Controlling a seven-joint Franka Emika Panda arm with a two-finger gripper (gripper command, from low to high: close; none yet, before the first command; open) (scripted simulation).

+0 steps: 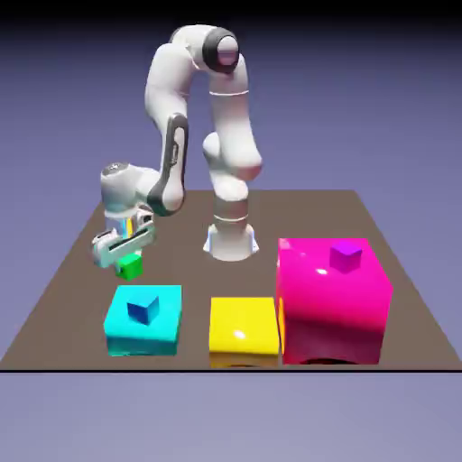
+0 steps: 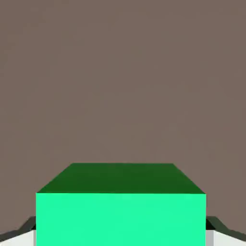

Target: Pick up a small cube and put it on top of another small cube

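Bright green, the small cube [image 1: 130, 265] sits between the fingers of the gripper [image 1: 125, 256], which is closed on it from both sides. It is behind the cyan block [image 1: 144, 320] in the exterior view, near that view's left edge of the brown table [image 1: 244, 280].

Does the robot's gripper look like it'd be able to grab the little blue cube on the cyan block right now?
Probably not yet: the gripper already has the green cube between its fingertips. Nothing seems to cover the blue cube, though.
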